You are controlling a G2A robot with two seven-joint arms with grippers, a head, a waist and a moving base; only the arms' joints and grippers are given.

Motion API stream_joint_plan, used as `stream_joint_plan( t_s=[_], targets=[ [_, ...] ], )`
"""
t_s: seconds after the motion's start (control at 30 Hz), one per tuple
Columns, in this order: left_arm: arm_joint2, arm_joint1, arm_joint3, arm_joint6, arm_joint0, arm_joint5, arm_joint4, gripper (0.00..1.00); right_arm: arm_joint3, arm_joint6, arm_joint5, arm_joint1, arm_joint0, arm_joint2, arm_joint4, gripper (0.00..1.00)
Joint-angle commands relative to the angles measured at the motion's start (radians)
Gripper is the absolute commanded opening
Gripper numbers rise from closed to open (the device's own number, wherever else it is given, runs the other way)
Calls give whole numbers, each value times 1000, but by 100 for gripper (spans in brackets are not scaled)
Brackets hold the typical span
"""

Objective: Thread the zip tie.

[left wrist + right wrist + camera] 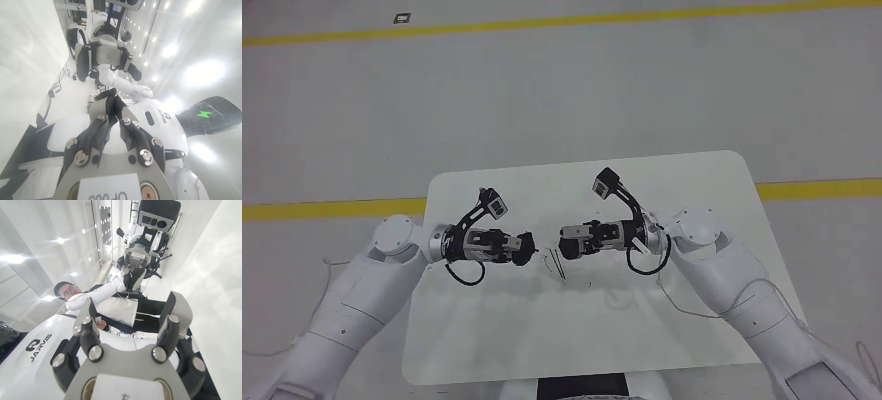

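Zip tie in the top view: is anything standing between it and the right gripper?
Nothing visible does. The zip tie shows against the table, just beside the gap between the shut left gripper and the open right gripper.

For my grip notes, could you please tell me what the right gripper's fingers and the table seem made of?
Fingers of the right gripper: probably metal, given a matte grey finish and shiny pivot pins, with black pads, perhaps rubber. The table: a smooth white top, possibly laminate or painted board; the look leaves that open.
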Motion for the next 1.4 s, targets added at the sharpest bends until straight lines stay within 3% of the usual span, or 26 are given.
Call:
stream_joint_plan(
  t_s=[0.0,0.4,0.47,0.5,0.53,0.67,0.9,1.07,1.17,1.37],
  targets=[
    [-10,1,2,0,9,-8,-8,0,-6,-6,-3,1,-4,3,-6,100],
    [-21,3,0,4,14,-25,-1,0,-13,-18,-7,2,-11,3,-15,100],
    [-25,1,9,82,19,-69,42,0,-13,-18,-7,2,-11,3,-15,100],
    [-28,-2,12,107,24,-123,58,0,-13,-18,-7,2,-11,3,-15,100],
    [-34,-5,23,128,33,-151,26,0,-13,-18,-7,2,-11,3,-15,100],
    [-123,-18,30,162,46,-156,0,0,-13,-18,-7,2,-11,3,-15,100],
    [-308,-77,37,110,113,-156,44,0,-13,-18,-7,2,-11,3,-15,100],
    [-405,-137,67,61,115,-156,41,0,-13,-18,-7,2,-11,3,-15,100],
    [-441,-169,99,27,105,-156,47,0,-13,-18,-7,2,-11,3,-15,100],
    [-444,-172,103,21,104,-156,47,0,-13,-18,-7,2,-11,3,-15,100]
  ],
)
